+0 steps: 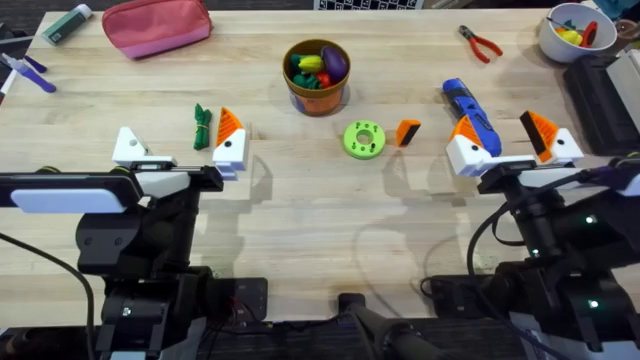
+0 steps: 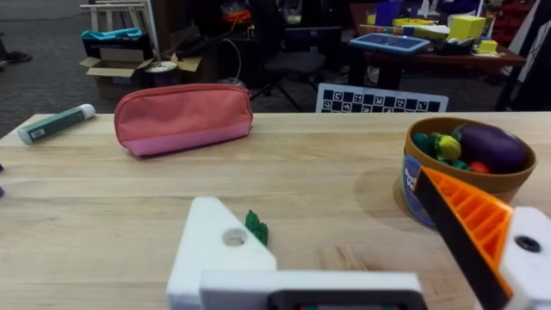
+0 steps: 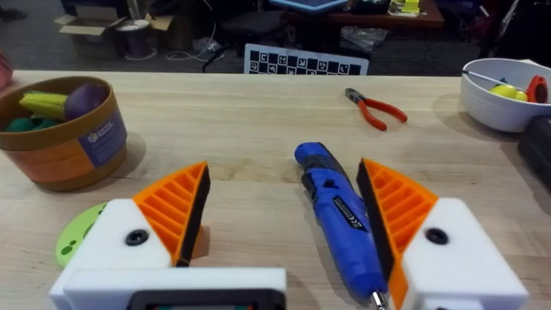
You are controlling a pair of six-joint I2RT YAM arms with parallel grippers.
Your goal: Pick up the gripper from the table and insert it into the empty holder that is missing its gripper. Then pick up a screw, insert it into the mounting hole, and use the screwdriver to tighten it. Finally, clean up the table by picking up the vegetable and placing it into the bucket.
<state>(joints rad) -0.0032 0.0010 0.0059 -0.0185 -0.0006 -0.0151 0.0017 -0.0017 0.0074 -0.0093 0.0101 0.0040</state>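
Both end effectors gaping wide: left (image 1: pixel 181 150) straddling vegetable (image 1: pixel 203 127), right (image 1: pixel 511 147) hovering over screwdriver (image 1: pixel 470 112); gripper (image 1: pixel 407 132) lying on bench (image 1: pixel 300 200).

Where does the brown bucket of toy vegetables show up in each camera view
Overhead: the bucket sits top centre, beyond the green disc.
Left wrist: bucket at right, behind the left gripper's orange tip.
Right wrist: bucket at far left.
Shared landmark: its purple toy eggplant.

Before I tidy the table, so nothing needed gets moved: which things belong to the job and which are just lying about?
Job: gripper, holder, green disc, screwdriver, vegetable, bucket.

Lying about: pink pouch, pliers, white bowl.
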